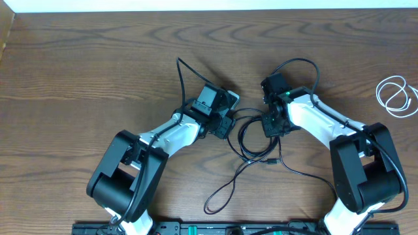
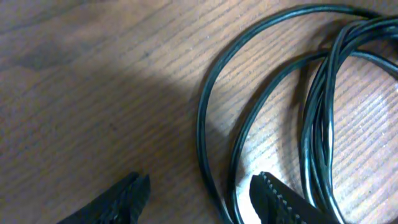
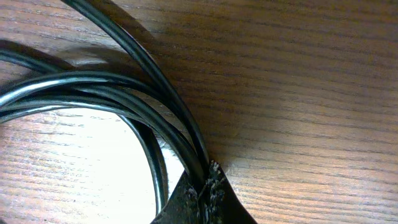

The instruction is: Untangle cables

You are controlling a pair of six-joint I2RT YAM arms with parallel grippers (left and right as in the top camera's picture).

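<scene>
A brown wood-grain bench (image 1: 98, 65) was seen from above, with two black-and-white robot arms reaching in from the near edge toward the middle.

The left arm's two-finger gripper (image 1: 232, 123) sat low over the middle of the bench. In the left wrist view its dark, ridged fingers (image 2: 273, 196) stood well apart, clamped on nothing. Two strands of the long thin black cable (image 1: 241, 138) ran up between the fingers, and more strands lay just beside the right-hand finger.

The black cable lay on the wood between the two grippers, wound into a loose coil of several overlapping turns. From the coil a longer tail trailed toward the near edge and ended there in a narrow loop.

The right arm's gripper (image 1: 269, 126) met the coil from the other side. In the right wrist view its fingertips were pressed together on a bundle of black strands (image 3: 124, 87), pinching them where they converged just above the wood.

The shorter white cable (image 1: 392, 79) lay in a small coil of its own by the right edge of the bench, toward the far right corner, well apart from the black cable and from both grippers.
</scene>
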